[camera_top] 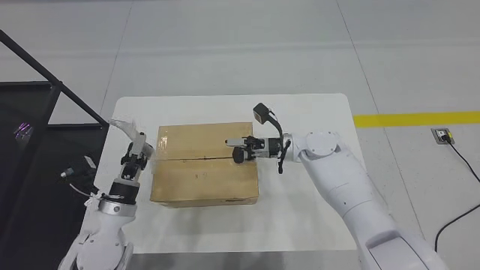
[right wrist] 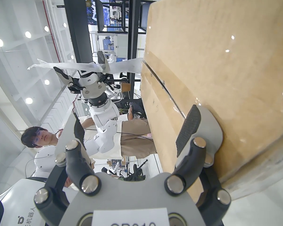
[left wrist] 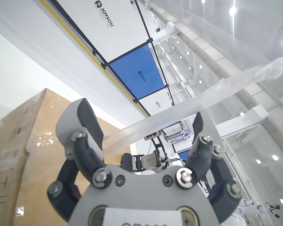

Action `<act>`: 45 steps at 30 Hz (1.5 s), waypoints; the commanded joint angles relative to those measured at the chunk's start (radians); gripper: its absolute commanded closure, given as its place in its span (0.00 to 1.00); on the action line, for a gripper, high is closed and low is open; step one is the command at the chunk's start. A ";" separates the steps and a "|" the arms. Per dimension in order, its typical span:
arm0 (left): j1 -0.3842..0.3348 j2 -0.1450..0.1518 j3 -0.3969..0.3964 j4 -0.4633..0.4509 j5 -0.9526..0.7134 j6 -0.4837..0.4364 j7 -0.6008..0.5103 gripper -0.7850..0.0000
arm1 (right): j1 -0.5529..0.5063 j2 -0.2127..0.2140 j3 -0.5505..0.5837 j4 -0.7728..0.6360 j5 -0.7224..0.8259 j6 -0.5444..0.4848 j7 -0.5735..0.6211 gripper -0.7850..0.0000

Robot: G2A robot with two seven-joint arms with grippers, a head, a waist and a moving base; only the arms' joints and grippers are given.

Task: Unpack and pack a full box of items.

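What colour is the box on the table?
The box is light brown; the top view shows it best.

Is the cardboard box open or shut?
Shut. Both top flaps of the box lie flat and meet along the middle seam. A loose strip of clear tape stretches across the left tool.

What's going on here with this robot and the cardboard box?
The two-armed robot appears to be unsealing a closed cardboard box on a white table. A strip of clear tape runs from the box's end across the open left gripper. The right gripper, also open, has one finger pressed on the box top beside the centre seam. Nothing is unpacked yet.
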 commanded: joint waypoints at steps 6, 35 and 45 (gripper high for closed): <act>-0.031 -0.014 0.052 0.009 0.055 0.019 0.009 0.00 | -0.072 0.037 0.040 -0.163 -0.026 0.027 0.019 0.00; -0.095 -0.059 0.126 0.049 0.134 0.049 -0.008 0.00 | -0.497 0.166 0.257 -0.860 -0.103 -0.004 -0.074 0.00; -0.020 -0.060 0.023 -0.023 0.069 -0.012 -0.021 0.00 | -0.348 0.158 0.084 -0.759 -0.281 0.117 -0.014 0.00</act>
